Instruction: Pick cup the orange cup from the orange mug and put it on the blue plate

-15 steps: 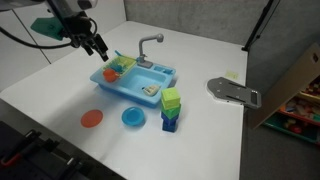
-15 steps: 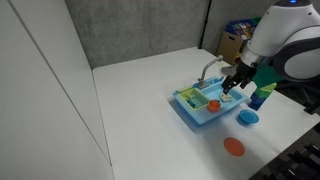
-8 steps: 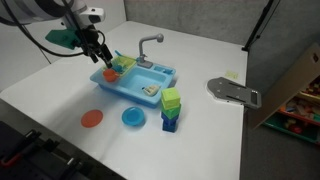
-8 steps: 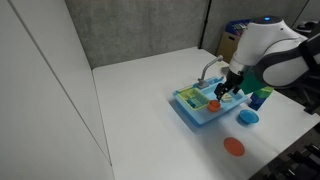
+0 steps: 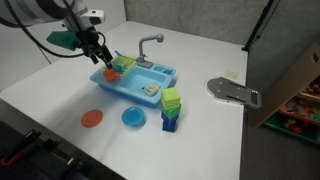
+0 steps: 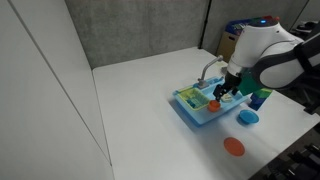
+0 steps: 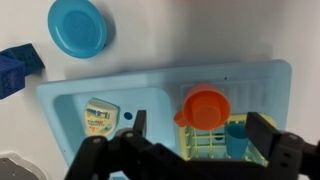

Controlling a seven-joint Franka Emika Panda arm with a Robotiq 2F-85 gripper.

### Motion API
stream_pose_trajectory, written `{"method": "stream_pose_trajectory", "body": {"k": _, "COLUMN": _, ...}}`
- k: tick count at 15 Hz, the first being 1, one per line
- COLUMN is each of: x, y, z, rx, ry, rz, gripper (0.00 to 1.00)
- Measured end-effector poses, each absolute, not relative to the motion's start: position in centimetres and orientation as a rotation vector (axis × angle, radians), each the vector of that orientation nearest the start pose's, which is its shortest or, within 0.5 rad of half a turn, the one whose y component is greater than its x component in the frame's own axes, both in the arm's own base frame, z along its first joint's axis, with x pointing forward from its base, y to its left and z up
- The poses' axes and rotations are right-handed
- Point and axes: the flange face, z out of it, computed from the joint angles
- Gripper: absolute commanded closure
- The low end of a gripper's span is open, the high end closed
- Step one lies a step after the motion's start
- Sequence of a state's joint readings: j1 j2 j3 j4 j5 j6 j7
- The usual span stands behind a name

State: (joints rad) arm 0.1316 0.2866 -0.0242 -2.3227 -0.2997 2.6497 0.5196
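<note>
The orange cup (image 7: 204, 104) is sitting beside the green-and-yellow rack (image 7: 215, 143) that is filling one side of the light-blue toy sink (image 7: 60, 100), as the wrist view shows. A small teal cup (image 7: 236, 138) is standing in the rack, just beside the orange cup at its 4 o'clock. The gripper (image 7: 200, 128) is hanging over the rack with its jaws spread wide and holding nothing. Its two dark fingers (image 7: 139, 124) are flanking the orange cup at 9 and 3 o'clock, both apart from it. In the sink's other basin, at the cup's 9 o'clock, a pale, yellow-marked piece (image 7: 99, 116) is lying on the floor. The blue plate (image 7: 78, 26) is lying flat on the white table (image 7: 180, 30) outside the sink, at the cup's 10 o'clock and well apart from it. A dark blue block (image 7: 10, 72) is showing at the picture's 9 o'clock edge. In an exterior view the orange plate (image 5: 92, 118) is lying near the blue plate at its 9 o'clock. A green-on-blue block stack (image 5: 171, 108) is standing at the blue plate's 3 o'clock, and the grey faucet (image 5: 148, 45) is rising from the sink's far rim.
</note>
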Motion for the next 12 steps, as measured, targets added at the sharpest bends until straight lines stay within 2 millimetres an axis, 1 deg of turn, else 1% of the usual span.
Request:
{"method": "stream_pose_trajectory", "body": {"k": 6, "x": 52.3, "y": 6.2, "z": 21.5, "rx": -3.256, "ry": 0.260, "rz": -0.133, "gripper": 0.00}}
{"method": "stream_pose_trajectory", "body": {"k": 12, "x": 53.7, "y": 6.5, "z": 19.4, "rx": -3.223, "ry": 0.285, "rz": -0.152, "gripper": 0.00}}
